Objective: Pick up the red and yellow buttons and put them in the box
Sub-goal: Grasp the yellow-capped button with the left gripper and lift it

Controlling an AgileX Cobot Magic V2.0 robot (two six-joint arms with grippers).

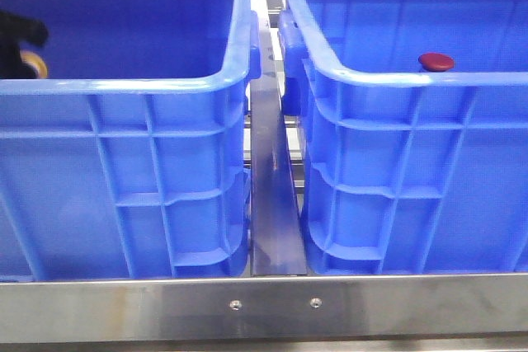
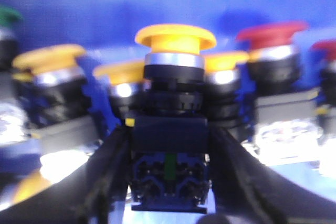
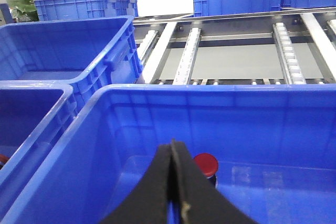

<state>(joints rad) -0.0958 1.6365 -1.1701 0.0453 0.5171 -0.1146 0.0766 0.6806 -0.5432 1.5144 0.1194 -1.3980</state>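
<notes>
A yellow round-capped push button is held tight between the black fingers of the left gripper inside the left blue plastic crate. More yellow and red buttons are crowded close behind it. In the right blue crate, a dark red button is seen just past the right gripper, whose jaws are pressed together with nothing in them.

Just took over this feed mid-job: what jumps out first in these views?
Two big blue crates fill the front view, the left crate and the right crate, a steel rail between them. In the left wrist view, the left gripper clamps a yellow button amid other yellow and red ones. A red button sits in the right crate beyond the shut right gripper.
</notes>
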